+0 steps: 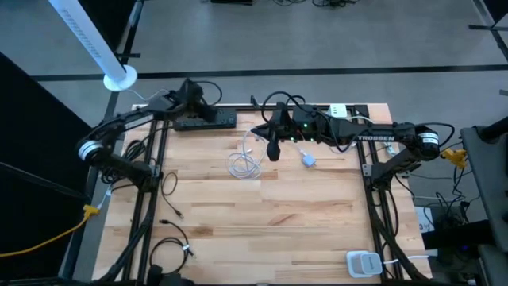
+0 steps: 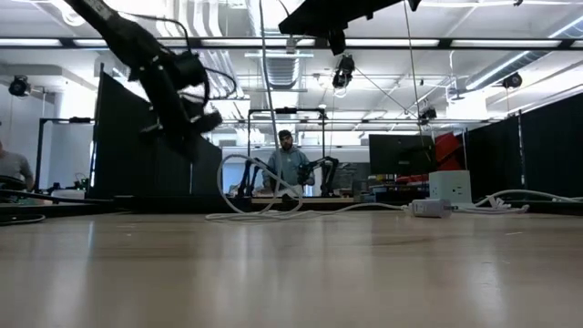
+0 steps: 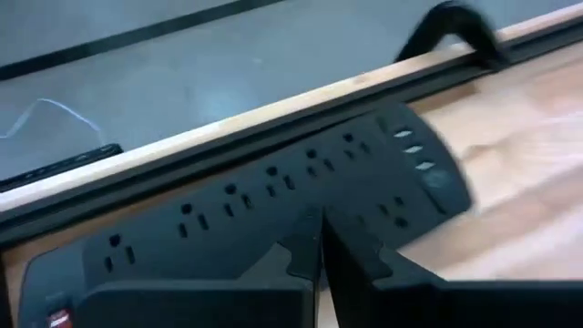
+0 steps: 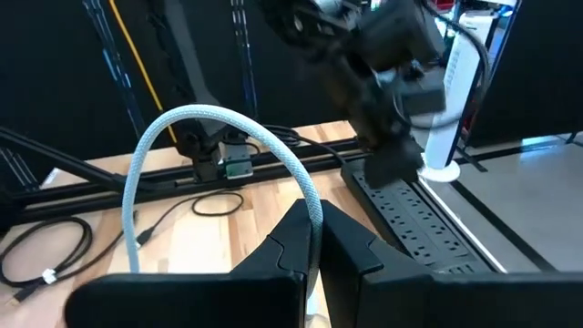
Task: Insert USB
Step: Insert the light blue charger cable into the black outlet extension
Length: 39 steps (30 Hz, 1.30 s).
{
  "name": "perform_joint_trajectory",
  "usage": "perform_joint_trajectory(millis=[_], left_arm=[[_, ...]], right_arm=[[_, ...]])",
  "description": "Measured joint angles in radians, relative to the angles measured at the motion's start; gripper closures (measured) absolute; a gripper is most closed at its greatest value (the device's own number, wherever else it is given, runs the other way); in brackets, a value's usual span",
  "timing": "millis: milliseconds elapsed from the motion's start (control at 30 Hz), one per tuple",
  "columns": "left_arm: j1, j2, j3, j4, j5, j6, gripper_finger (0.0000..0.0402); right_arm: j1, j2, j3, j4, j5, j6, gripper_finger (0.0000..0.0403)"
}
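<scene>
high view — the left gripper (image 1: 208, 111) hangs over the black power strip (image 1: 205, 121) at the table's far edge, left of centre; the right gripper (image 1: 272, 151) sits near the table's middle, just beside the coiled white usb cable (image 1: 246, 164), whose loops lie on the wood (image 1: 262, 222) to its left. a small white plug end (image 1: 308, 160) lies on the other side of that gripper, close by. low view — the left arm's gripper (image 2: 196, 123) hovers above the tabletop, clear of it; the white cable (image 2: 264, 196) arcs up in a loop and trails flat toward a white adapter block (image 2: 428, 208) on the right; a person (image 2: 289, 164) stands in the room behind. left wrist view — the left fingers (image 3: 364, 264) are pressed together with nothing between them, directly above the power strip (image 3: 273, 210), whose outlet row runs across underneath. right wrist view — the right fingers (image 4: 351, 246) are clamped on the white cable (image 4: 228, 123), which loops up and away from them; the power strip (image 4: 414, 223) lies well apart ahead, with the left gripper (image 4: 396, 164) poised over its far end.
</scene>
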Motion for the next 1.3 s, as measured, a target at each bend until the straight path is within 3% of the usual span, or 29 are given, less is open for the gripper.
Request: perform_joint_trajectory(millis=[167, 500, 633, 800, 967, 1033, 1133, 1300], left_arm=[[-0.022, 0.088, -0.056, 0.068, -0.139, -0.014, 0.0401], [-0.089, 0.132, -0.203, 0.22, -0.059, -0.129, 0.0401], [-0.195, 0.087, -0.245, 0.245, 0.002, -0.135, 0.0402], [-0.357, 0.068, -0.256, 0.245, 0.006, -0.184, 0.0402], [-0.498, 0.071, -0.278, 0.261, -0.074, -0.279, 0.0402], [-0.541, 0.071, -0.287, 0.262, -0.096, -0.305, 0.0402], [-0.594, 0.071, -0.293, 0.264, -0.127, -0.315, 0.0402], [-0.655, 0.071, -0.296, 0.266, -0.14, -0.307, 0.0402]], right_arm=[[0.001, -0.001, 0.0, -0.002, 0.001, 0.033, 0.0403], [0.002, -0.002, 0.0, -0.005, -0.001, 0.039, 0.0403], [0.003, -0.002, 0.0, -0.008, -0.013, 0.043, 0.0403], [0.004, -0.003, 0.0, -0.043, -0.019, -0.006, 0.0403], [0.032, -0.003, -0.005, -0.115, 0.065, -0.161, 0.0403], [0.033, 0.001, -0.029, -0.116, 0.053, -0.175, 0.0403], [0.018, 0.003, -0.126, -0.009, 0.028, -0.153, 0.0403], [-0.018, 0.028, -0.336, 0.386, -0.019, -0.199, 0.0403]])
